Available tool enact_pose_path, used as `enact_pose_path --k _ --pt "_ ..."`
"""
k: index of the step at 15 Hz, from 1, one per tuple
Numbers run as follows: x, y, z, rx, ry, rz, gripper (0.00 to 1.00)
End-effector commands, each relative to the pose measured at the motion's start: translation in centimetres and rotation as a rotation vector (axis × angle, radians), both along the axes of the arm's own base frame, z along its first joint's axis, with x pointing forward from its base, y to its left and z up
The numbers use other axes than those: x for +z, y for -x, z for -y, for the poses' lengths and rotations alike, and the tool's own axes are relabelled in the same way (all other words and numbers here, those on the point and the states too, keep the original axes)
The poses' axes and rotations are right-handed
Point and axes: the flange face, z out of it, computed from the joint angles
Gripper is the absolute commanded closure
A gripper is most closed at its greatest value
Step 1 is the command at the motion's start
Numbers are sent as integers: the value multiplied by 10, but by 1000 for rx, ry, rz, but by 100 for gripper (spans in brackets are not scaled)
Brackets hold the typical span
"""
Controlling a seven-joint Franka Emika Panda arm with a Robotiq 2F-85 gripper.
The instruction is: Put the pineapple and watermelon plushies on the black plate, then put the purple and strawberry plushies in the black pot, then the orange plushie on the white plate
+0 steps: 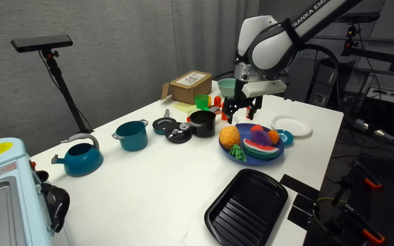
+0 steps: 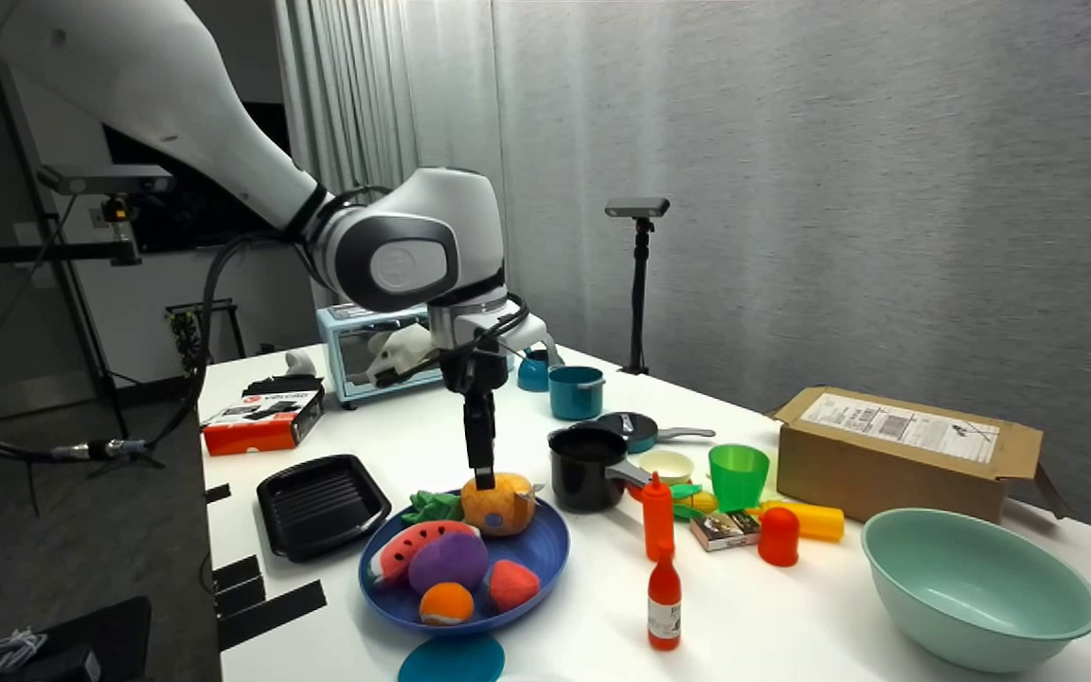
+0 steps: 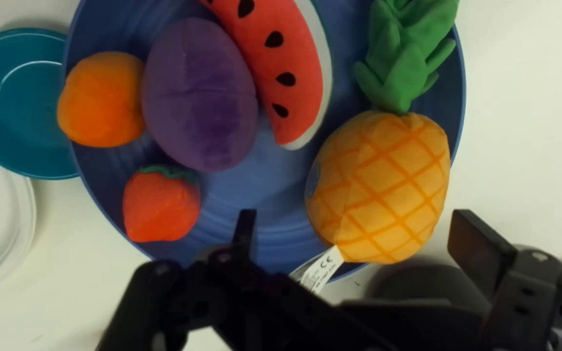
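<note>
The yellow pineapple plushie (image 3: 378,190), watermelon plushie (image 3: 286,63), purple plushie (image 3: 200,97), strawberry plushie (image 3: 161,204) and orange plushie (image 3: 101,100) lie on a blue plate (image 1: 229,157). My gripper (image 3: 354,219) is open and empty, its fingers on either side of the pineapple's lower end in the wrist view. In an exterior view the gripper (image 1: 240,118) hangs above the pineapple side of the plate. A black ridged tray (image 1: 248,208) is in both exterior views; no round black plate shows. The black pot (image 2: 588,474) stands beside the blue plate. The white plate (image 1: 291,125) lies beyond it.
A teal lid (image 3: 22,102) touches the blue plate's edge. A black lid (image 1: 178,133), teal pan (image 1: 163,124), teal pot (image 1: 133,136) and kettle (image 1: 82,159) stand along the table. Red bottles (image 2: 664,601), a green cup (image 2: 738,476), a bowl (image 2: 981,587) and cardboard box (image 2: 896,464) are nearby.
</note>
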Motion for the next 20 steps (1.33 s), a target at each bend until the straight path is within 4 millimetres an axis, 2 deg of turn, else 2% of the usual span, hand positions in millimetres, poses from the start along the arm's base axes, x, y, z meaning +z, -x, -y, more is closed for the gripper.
enact_pose_path --k 1,4,11,16,17,18,20 --pt "-22 -15 -8 -28 15 -8 0" --pt "-36 -14 -16 -4 19 -11 0" --pt "-37 -2 -42 110 26 74 0" --pt "-55 10 -40 157 48 54 0" --pt "-57 12 -37 167 63 47 25" --pt "-58 13 -34 175 79 44 28" --pt "-60 15 -26 182 107 42 44"
